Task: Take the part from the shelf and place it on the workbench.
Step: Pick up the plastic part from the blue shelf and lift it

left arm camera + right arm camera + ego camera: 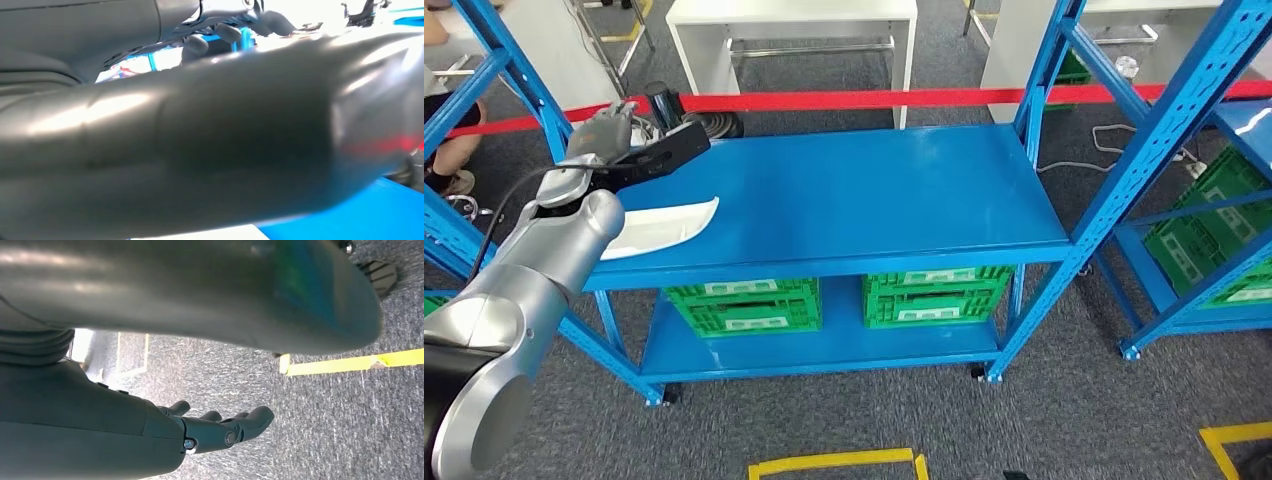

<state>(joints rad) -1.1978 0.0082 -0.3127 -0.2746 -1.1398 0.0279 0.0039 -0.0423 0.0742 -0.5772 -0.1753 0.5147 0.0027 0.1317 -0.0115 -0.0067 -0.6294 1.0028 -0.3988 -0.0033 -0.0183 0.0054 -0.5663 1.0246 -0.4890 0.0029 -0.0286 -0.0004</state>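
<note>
- Left hand (pixel 604 135): holds nothing.
- Right hand (pixel 220 427): holds nothing, fingers apart.

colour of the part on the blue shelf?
White part, on the blue shelf; shows best in the head view.
</note>
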